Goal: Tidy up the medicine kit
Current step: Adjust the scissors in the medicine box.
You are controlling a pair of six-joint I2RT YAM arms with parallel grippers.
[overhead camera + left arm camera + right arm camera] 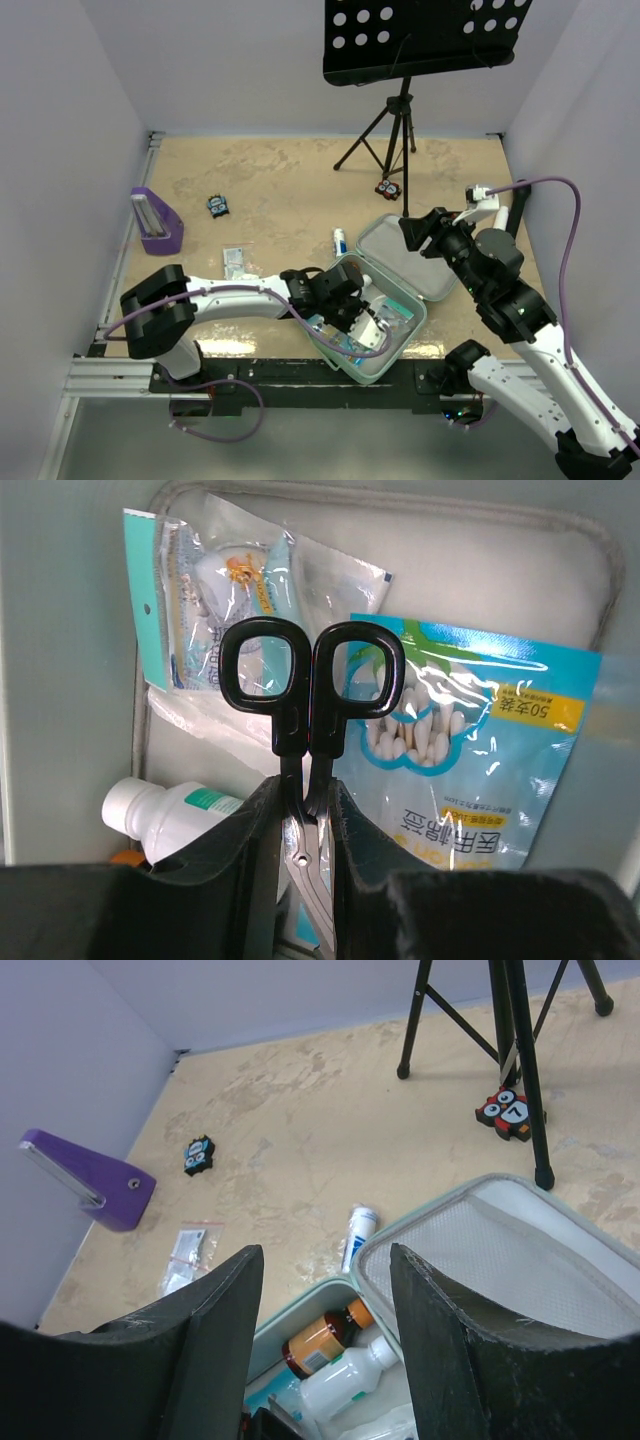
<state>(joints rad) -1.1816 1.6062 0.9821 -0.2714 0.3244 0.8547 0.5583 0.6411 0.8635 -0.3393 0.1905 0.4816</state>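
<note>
I count one medicine kit [520, 1260], one pair of scissors [312, 670], one swab pack [470, 750], two bottles [322, 1345], one tube [357, 1235], one sachet [188, 1255], two owl tokens [199, 1154], one purple stand [90, 1175], one music stand [425, 40].

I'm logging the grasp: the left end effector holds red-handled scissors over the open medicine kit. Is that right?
Not quite: the scissors have black handles, not red, as the left wrist view shows. The left end effector does hold them over the open medicine kit.
</note>
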